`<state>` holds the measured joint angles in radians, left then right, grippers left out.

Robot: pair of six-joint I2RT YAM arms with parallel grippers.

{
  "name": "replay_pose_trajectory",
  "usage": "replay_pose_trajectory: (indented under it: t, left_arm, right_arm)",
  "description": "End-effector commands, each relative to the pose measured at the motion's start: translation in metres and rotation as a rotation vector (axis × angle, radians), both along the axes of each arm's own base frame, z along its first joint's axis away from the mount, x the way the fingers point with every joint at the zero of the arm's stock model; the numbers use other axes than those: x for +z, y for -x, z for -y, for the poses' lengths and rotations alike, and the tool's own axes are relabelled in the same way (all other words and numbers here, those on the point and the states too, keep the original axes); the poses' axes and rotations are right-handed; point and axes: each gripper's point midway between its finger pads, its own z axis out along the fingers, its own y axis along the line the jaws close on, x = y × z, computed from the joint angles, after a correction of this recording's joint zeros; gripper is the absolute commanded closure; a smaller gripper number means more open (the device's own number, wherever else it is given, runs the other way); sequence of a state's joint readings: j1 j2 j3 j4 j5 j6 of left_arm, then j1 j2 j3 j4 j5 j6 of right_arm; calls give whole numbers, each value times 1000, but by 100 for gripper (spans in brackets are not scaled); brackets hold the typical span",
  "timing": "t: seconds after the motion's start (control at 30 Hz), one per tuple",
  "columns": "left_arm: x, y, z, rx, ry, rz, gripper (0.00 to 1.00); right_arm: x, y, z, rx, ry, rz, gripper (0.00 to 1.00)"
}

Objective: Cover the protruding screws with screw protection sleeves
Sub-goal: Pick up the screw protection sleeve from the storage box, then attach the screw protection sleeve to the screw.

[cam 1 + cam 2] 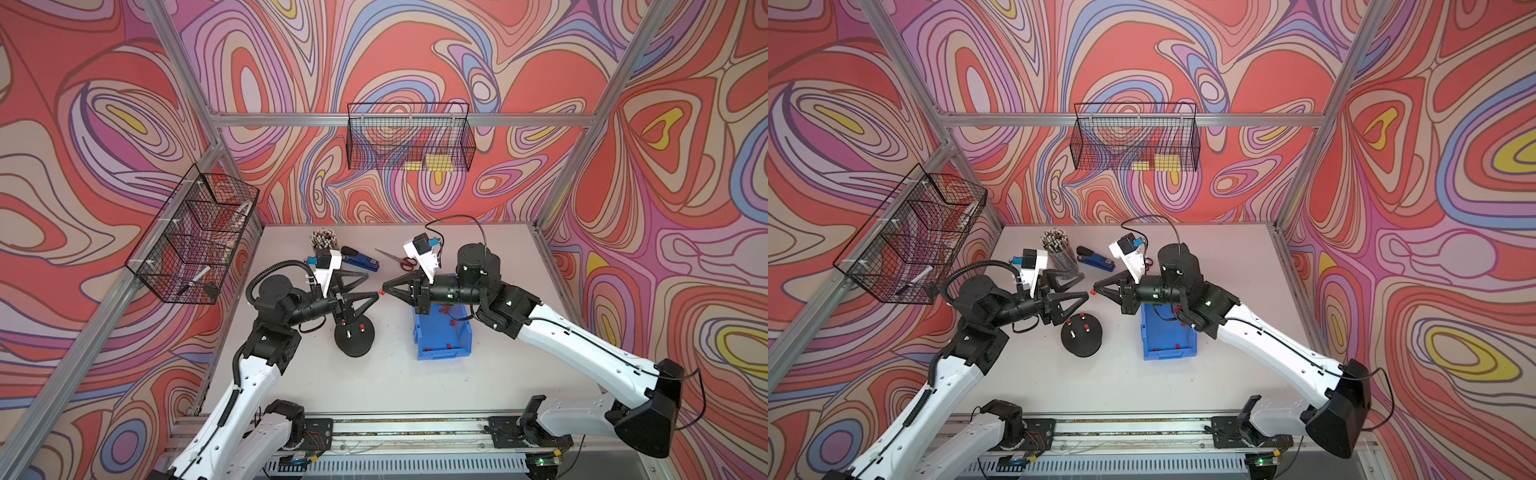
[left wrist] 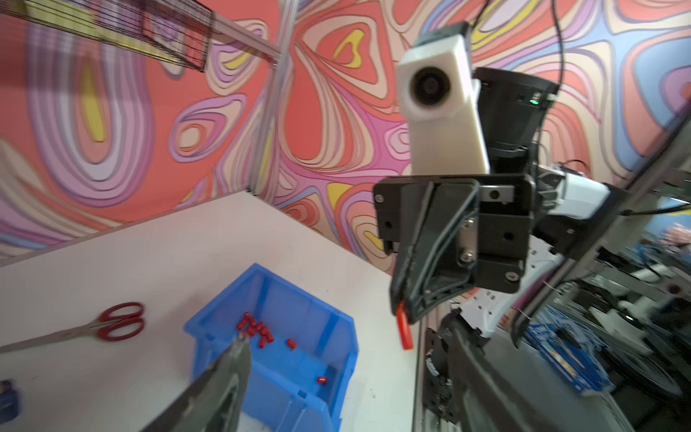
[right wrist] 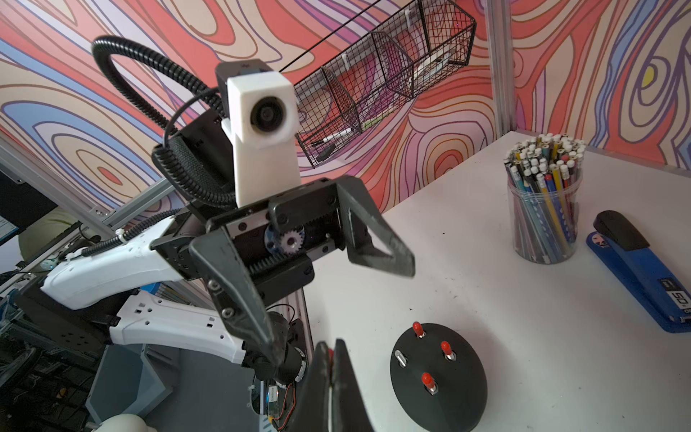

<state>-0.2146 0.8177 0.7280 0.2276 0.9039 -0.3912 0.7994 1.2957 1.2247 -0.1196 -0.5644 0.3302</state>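
Right wrist view: on the black base [image 3: 448, 400], at the lower right of the frame, one screw [image 3: 401, 358] is seen bare. The other three are capped with red sleeves [image 3: 445, 347]. Progress is therefore judged at three of four.

A fourth sleeve [image 2: 404, 331] is clamped in the tips of the right claw [image 1: 385, 289] and is held off the worktop [image 1: 395, 386] at the centre of both top views. The left claw [image 1: 371, 284] is spread wide and grasps nothing; its tips lie just beside the held sleeve. Whether a handover is intended cannot be told. Seating this sleeve on the bare screw is judged to be all that is left. Spare sleeves [image 2: 258, 333] are scattered in the blue bin [image 1: 440, 353], right of the base.

The worktop is white, flat and lightly scuffed. Towards its far edge, above centre in the top views, pencils [image 1: 323, 240] in a clear cup, a stapler [image 1: 361, 259] and scissors [image 1: 401, 261] are laid out. The enclosure is formed of aluminium rails and swirl-patterned walls. Two wire baskets [image 1: 409, 141] are hung there, at upper centre and at the left of the frame.
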Motion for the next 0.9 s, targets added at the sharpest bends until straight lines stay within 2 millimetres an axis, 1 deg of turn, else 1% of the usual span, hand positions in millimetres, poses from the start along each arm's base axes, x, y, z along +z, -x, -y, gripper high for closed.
replay_pose_trajectory:
  t: [0.0,0.07,0.13,0.2,0.3,0.47,0.63,0.73,0.87]
  left_arm:
    - [3,-39,-60,423,-37,31,1]
    - [-4,-54,-95,617,-34,-1,1]
    - [-12,-61,-117,738,-76,-35,1]
    - [-19,-64,-132,825,-123,-63,1]
    - [-30,-67,-150,929,-160,-102,1]
    - [-35,-68,-160,985,-176,-124,1]
    - [-37,-70,-166,1009,-176,-137,1]
    - [-39,-70,-167,1014,-176,-143,1]
    - [-39,-71,-170,1025,-176,-147,1]
  right_arm:
    - [-12,-6,0,-24,36,6,100]
    - [-26,-14,-3,-43,68,3,100]
    - [-39,-21,-6,-72,100,8,100]
    - [-52,-27,-12,-112,148,37,100]
    - [-76,-34,-24,-156,244,88,100]
    - [-121,-36,-43,-173,383,169,100]
    - [-158,-33,-55,-150,485,206,100]
    - [-173,-26,-63,-124,533,221,100]
    - [-182,-21,-71,-93,560,236,100]
